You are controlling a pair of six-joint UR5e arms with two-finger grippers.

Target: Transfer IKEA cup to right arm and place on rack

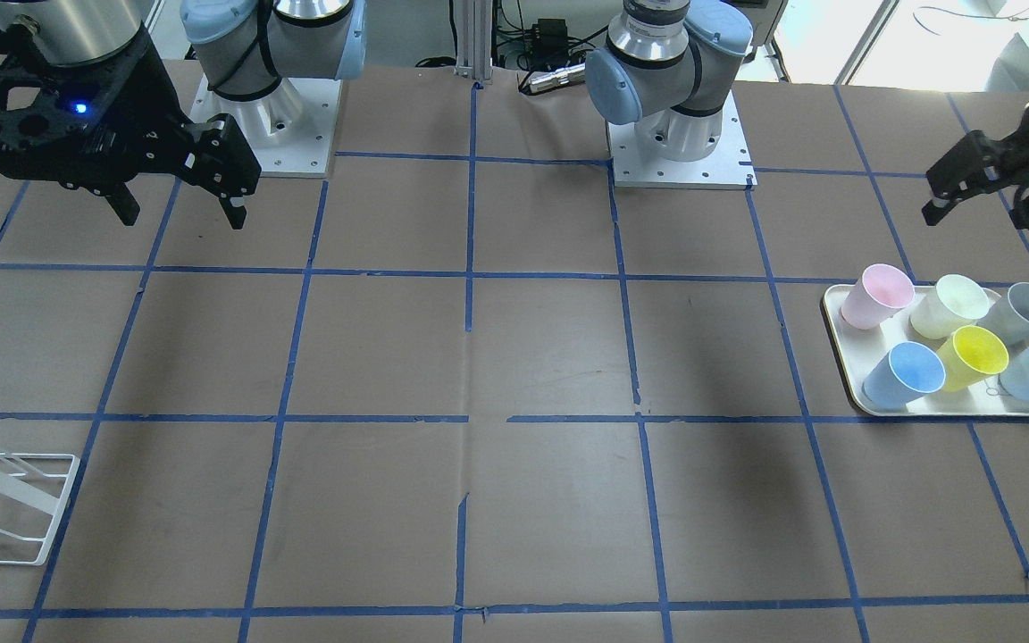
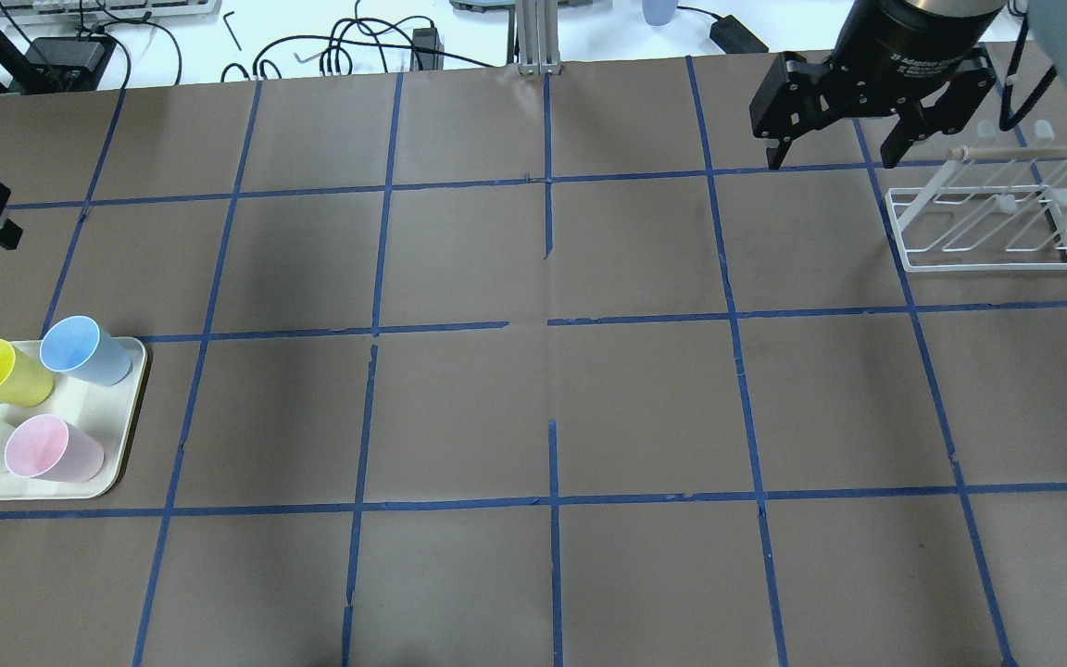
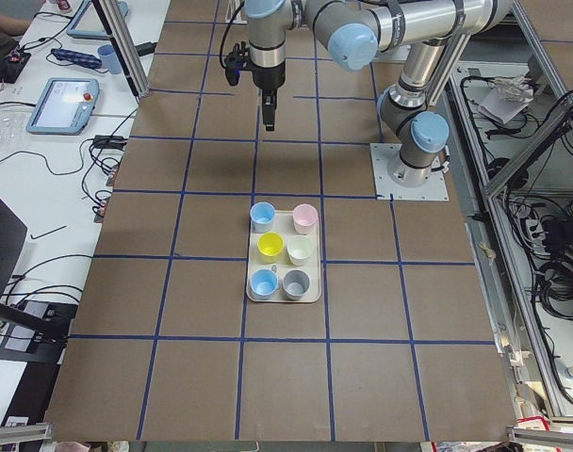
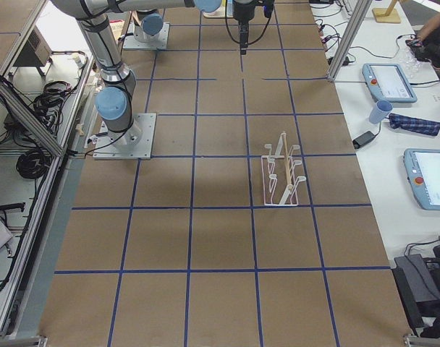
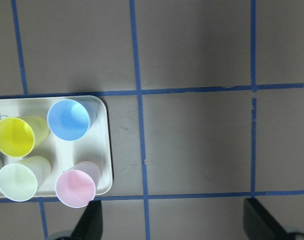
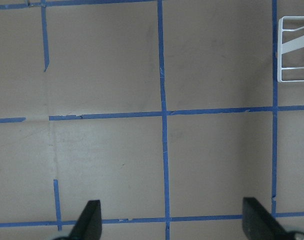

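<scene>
The pale grey IKEA cup (image 1: 1025,313) stands on a cream tray (image 1: 952,409) at the back corner, beside a cream-green cup (image 1: 949,305); it also shows in the exterior left view (image 3: 296,282). My left gripper (image 1: 970,192) hangs open and empty above the table, short of the tray, its fingers spread wide in the left wrist view (image 5: 172,222). My right gripper (image 1: 182,216) is open and empty too (image 6: 172,222), high above the table near the white wire rack (image 2: 987,222). The rack holds no cup (image 4: 281,177).
The tray (image 2: 117,445) also carries a pink cup (image 1: 876,295), a yellow cup (image 1: 976,355) and two light blue cups (image 1: 903,373). The table is brown paper with a blue tape grid. Both arm bases (image 1: 680,134) stand at the robot's side.
</scene>
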